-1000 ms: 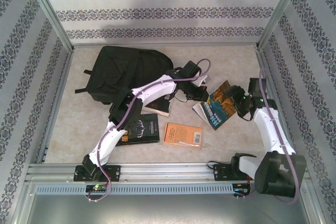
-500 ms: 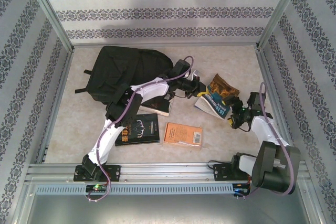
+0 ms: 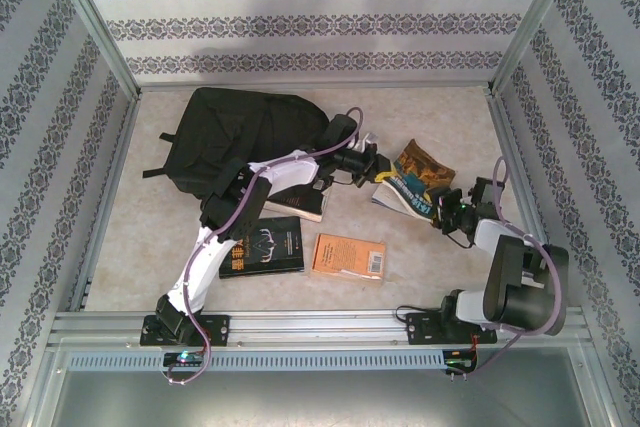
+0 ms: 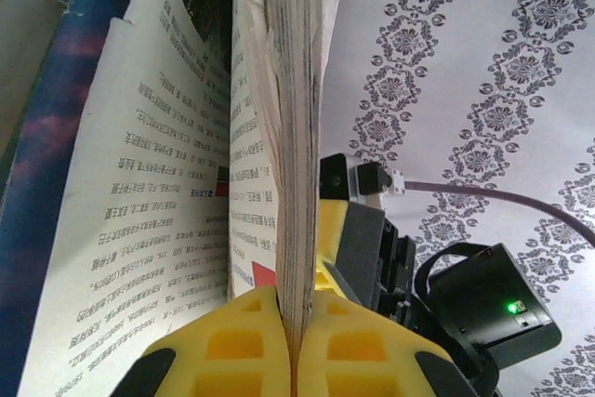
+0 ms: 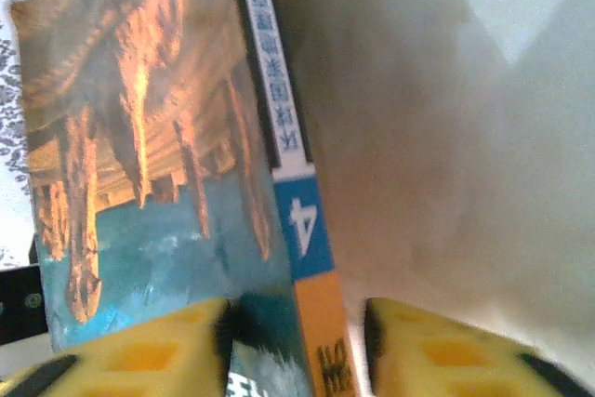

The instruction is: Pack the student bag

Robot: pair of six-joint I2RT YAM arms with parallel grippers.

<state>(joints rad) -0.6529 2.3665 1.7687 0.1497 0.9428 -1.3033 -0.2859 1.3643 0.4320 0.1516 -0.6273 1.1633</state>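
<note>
The student bag (image 3: 235, 137) lies on the desk (image 3: 150, 237), left of the left end effector (image 4: 290, 323), which is clamped on the pages of the open book (image 4: 167, 183), evidently to lift it for packing. The right end effector (image 5: 296, 323) straddles the spine, likely as support; whether it grips cannot be told.

Left pincer (image 4: 290, 311) clamps a book (image 4: 158, 192); right pincer (image 5: 296, 327) flanks its spine.

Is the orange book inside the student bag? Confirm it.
No, the orange book lies on the table, apart from the student bag.

Overhead camera looks down; wrist cameras (very near) share the book (image 3: 415, 179).
</note>
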